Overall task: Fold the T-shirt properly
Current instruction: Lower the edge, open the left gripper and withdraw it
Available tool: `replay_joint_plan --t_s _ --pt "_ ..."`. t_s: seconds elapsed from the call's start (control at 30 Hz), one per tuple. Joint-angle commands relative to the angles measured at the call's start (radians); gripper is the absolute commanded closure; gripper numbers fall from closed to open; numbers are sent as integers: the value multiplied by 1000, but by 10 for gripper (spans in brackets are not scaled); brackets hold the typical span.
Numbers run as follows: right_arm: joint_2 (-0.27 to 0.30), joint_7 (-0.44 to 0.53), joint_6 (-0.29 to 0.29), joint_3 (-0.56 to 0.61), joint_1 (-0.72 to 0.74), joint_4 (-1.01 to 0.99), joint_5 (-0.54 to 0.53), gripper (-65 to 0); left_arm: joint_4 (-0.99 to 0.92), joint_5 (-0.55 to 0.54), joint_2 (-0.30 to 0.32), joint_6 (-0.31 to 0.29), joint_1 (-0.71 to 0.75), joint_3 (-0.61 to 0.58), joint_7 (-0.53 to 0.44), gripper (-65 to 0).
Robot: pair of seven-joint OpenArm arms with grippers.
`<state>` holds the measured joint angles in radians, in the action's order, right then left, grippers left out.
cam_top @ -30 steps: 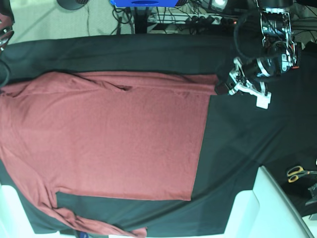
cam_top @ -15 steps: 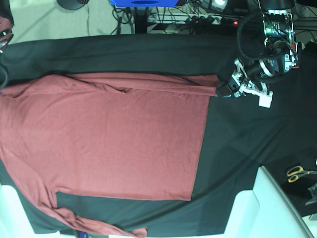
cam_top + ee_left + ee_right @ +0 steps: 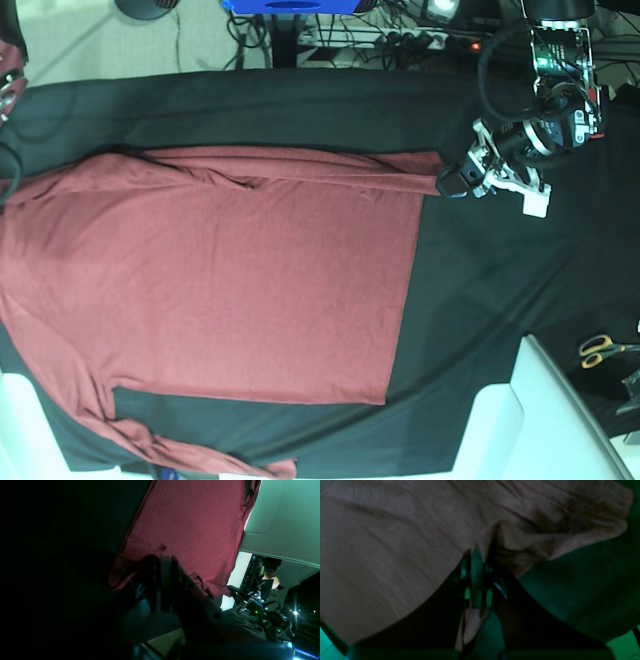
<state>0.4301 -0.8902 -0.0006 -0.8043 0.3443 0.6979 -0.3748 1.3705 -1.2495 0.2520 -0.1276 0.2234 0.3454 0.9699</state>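
Observation:
The brick-red T-shirt (image 3: 220,280) lies spread flat on the black table cloth (image 3: 480,290), with one long sleeve folded along its far edge and the other trailing at the near left. My left gripper (image 3: 443,184) sits at the shirt's far right hem corner. In the left wrist view the left gripper (image 3: 162,560) is shut on a pinch of the red fabric (image 3: 195,525). My right gripper (image 3: 476,555) is shut on a wrinkled fold of the shirt (image 3: 395,542) near a sleeve end. In the base view the right arm is almost wholly cut off at the far left edge.
Yellow-handled scissors (image 3: 600,350) lie at the right edge. A white panel (image 3: 520,420) covers the near right corner and another shows at the near left. Cables and a power strip (image 3: 400,40) run behind the table, beside a blue object (image 3: 290,5).
The shirt's far left shoulder edge has shifted a little and rippled. The left gripper has edged slightly to the right. The rest of the shirt has not moved.

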Motion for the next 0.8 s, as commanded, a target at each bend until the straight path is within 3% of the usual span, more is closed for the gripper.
replay_joint_plan --t_s 0.0,0.47,0.6,0.77 --pt "26 7 1 0 22 -10 -5 -6 13 -23 13 -5 -22 5 -10 0" --pt "52 90 1 1 42 -125 -3 -8 11 -20 13 -2 -58 4 -10 0" --pt "52 90 1 1 42 -125 -3 -17 11 37 4 -2 -58 4 -10 0" --pt "52 93 1 1 42 -125 -3 -146 11 58 -15 -2 -58 4 -10 0"
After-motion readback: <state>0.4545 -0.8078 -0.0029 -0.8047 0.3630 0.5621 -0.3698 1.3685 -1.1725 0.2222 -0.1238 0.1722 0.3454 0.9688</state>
